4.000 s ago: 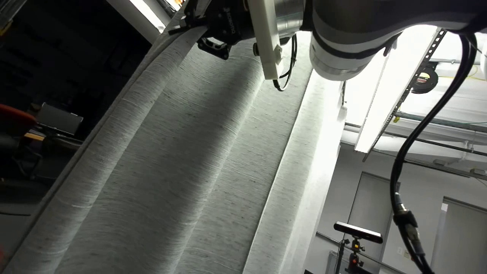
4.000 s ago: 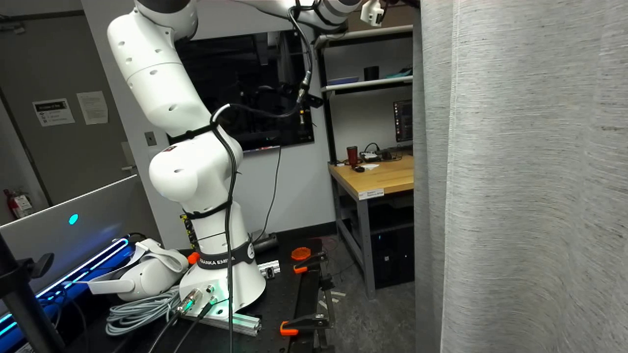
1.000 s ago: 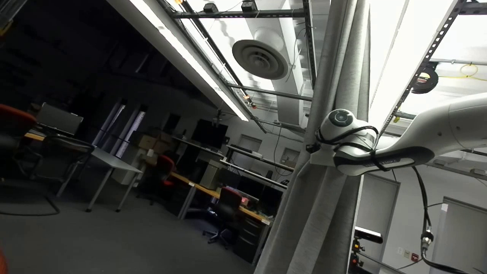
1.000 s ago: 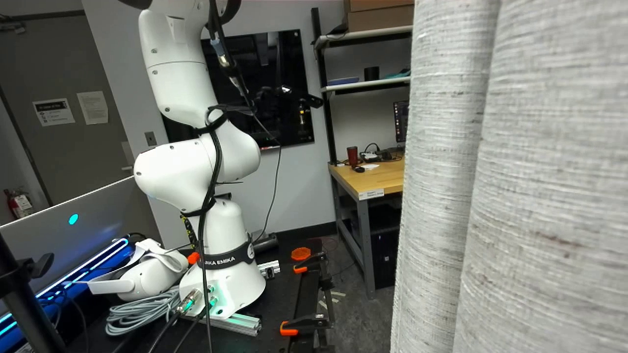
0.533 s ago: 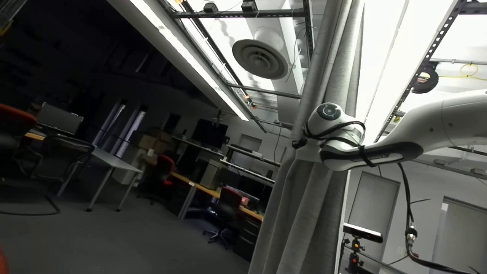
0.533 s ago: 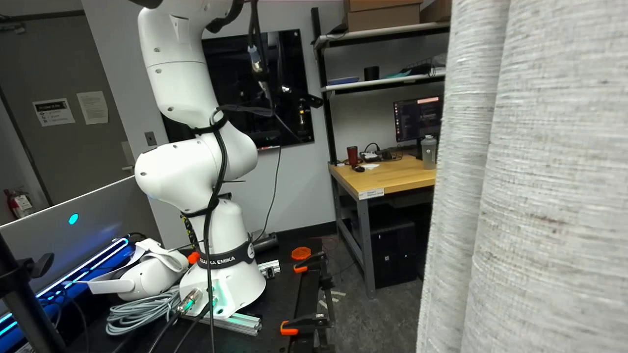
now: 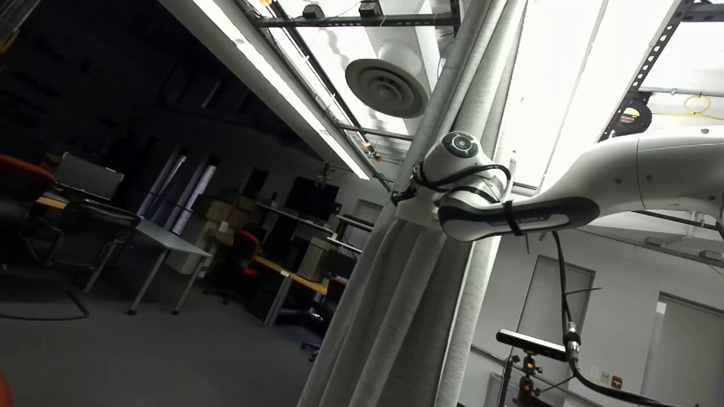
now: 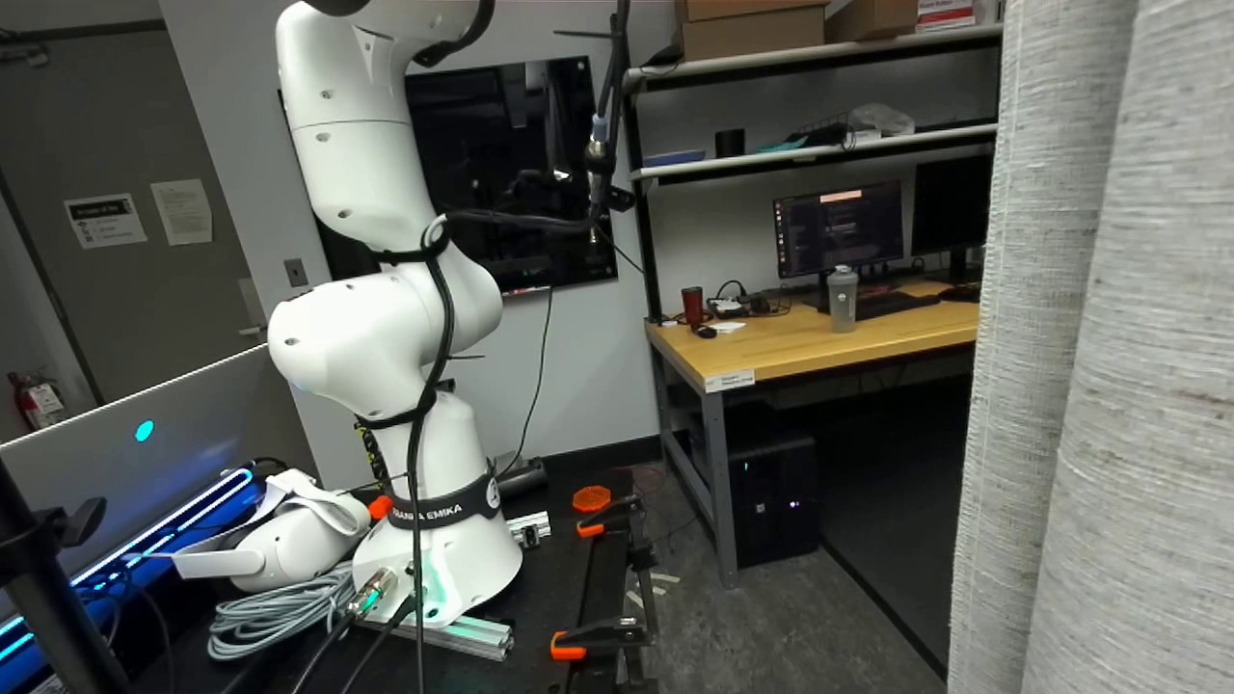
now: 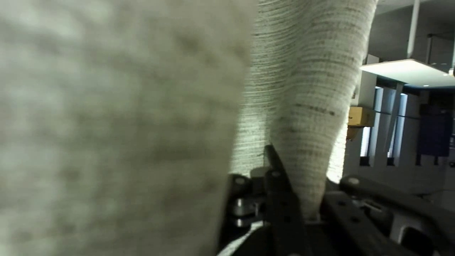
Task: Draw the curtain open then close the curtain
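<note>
curtain (image 9: 309,106) tight between closed jaws

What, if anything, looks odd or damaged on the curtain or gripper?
No damage stands out. Oddly, the curtain blurs across roughly the left half of the wrist view, probably too close to focus, hiding what lies behind. The gripper is shut on a curtain fold.

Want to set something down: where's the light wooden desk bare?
Light wooden desk: free between flat white sheet, translucent grey bottle and front edge; crowded behind, around upright red cup and black clutter. Pale grey curtain hides its right end.
</note>
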You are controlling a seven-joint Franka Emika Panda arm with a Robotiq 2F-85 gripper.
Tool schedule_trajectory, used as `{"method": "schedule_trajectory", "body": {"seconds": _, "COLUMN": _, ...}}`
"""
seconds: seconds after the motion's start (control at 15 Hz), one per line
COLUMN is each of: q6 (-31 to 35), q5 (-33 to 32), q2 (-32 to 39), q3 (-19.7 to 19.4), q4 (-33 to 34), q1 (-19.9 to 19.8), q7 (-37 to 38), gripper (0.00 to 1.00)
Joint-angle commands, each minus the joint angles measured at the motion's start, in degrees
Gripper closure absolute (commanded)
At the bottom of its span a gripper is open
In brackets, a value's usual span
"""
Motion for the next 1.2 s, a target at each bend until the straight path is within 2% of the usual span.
{"method": "schedule_trajectory", "body": {"seconds": 0.0, "q6": -0.3, "q5": 3.4, "q2": 4.8, "q3": 0.5, "q4": -2.2, "q1": 0.4, "q7": 2.5, "gripper": 0.99}}
{"method": "schedule_trajectory", "body": {"seconds": 0.47, "q6": 4.1, "q5": 4.5, "q2": 3.4, "q3": 1.0, "q4": -4.6, "q1": 0.5, "q7": 4.7, "gripper": 0.99}}
{"method": "schedule_trajectory", "body": {"seconds": 0.53, "q6": 4.7, "q5": 4.7, "q2": 3.4, "q3": 1.2, "q4": -4.7, "q1": 0.5, "q7": 4.8, "gripper": 0.71}}
{"method": "schedule_trajectory", "body": {"seconds": 0.6, "q6": 5.1, "q5": 5.0, "q2": 3.4, "q3": 1.4, "q4": -4.8, "q1": 0.6, "q7": 4.9, "gripper": 0.70}}
{"method": "schedule_trajectory", "body": {"seconds": 0.8, "q6": 4.1, "q5": 11.6, "q2": 5.9, "q3": 2.6, "q4": -8.5, "q1": 0.5, "q7": 1.9, "gripper": 0.47}}
{"method": "schedule_trajectory", "body": {"seconds": 1.13, "q6": -1.8, "q5": 33.0, "q2": 8.6, "q3": 6.3, "q4": -11.8, "q1": -0.5, "q7": -8.5, "gripper": 0.10}}
